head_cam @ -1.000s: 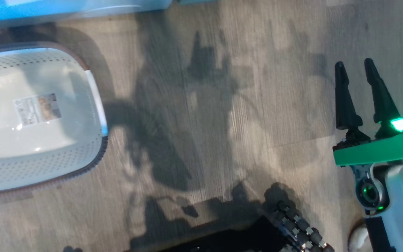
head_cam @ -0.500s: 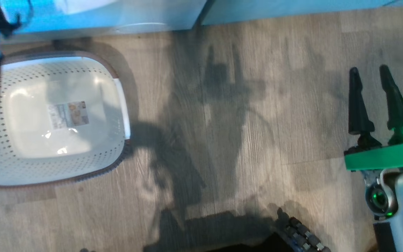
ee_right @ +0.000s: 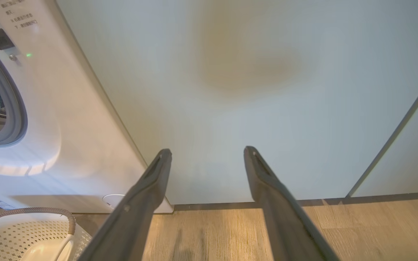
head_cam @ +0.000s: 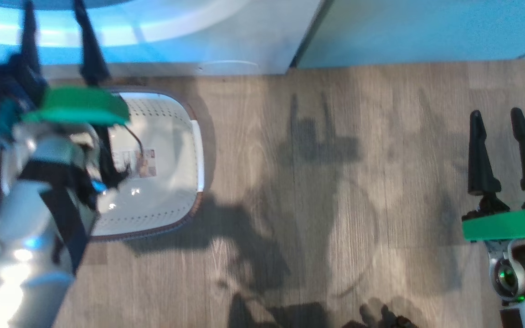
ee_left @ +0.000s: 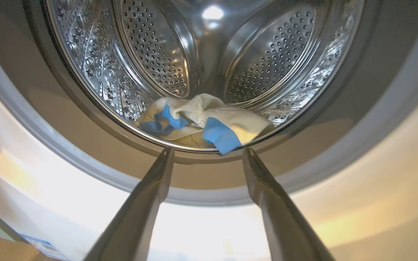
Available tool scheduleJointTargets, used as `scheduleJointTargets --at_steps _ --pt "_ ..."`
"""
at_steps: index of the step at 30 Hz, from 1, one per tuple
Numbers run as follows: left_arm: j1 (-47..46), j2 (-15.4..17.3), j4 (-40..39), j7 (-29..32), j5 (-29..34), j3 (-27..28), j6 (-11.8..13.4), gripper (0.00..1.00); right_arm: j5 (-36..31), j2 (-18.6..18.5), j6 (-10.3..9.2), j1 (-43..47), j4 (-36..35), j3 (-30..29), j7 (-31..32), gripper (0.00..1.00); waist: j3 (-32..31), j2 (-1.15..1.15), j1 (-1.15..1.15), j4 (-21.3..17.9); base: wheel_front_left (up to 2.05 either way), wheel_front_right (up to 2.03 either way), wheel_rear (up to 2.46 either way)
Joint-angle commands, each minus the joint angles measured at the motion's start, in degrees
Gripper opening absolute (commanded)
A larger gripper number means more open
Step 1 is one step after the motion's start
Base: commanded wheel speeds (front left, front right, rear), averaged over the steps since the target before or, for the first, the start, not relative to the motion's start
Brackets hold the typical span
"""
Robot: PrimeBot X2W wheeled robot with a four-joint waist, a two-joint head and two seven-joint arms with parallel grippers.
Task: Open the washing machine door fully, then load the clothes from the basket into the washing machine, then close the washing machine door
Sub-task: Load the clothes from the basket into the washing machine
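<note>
Since a second ago the left gripper (head_cam: 54,13) has swung into the head view above the basket (head_cam: 177,114), which sits just in front of the washing machine (head_cam: 253,45); its fingers stand apart, empty, aimed at the machine's open mouth. The clothes (ee_left: 209,119) lie low in the drum (ee_left: 151,54) inside the machine. The right gripper (head_cam: 495,116) hangs well right of the machine, fingers apart, holding nothing.

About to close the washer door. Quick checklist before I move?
1. Basket emptied: ok, what shows is bare but for its label.
2. Clothes in the drum: ok.
3. Clothes clear of the door seal: cannot tell; a blue corner lies at the drum's front edge.
4. Left gripper empty: ok, open.
5. Right gripper empty: ok, open, over the floor.
6. Washing machine door's position: cannot tell.
</note>
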Motion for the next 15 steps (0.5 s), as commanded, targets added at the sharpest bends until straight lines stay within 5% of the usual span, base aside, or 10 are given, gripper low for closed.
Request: scheduleJointTargets --at_steps 1,15 --pt "1.09 1.76 -2.75 -0.33 0.8 1.76 1.87 1.0 -0.51 -1.22 -0.16 1.43 -1.83 0.6 -0.37 1.0 -1.84 0.0 0.01 1.37 0.0 0.0 0.0" --pt "19.5 -3.48 -12.4 -0.36 3.57 -2.76 3.97 1.0 -2.17 -2.45 -0.16 5.54 -1.05 0.05 -0.37 1.0 -11.82 0.0 0.01 5.44 0.0 0.0 0.0"
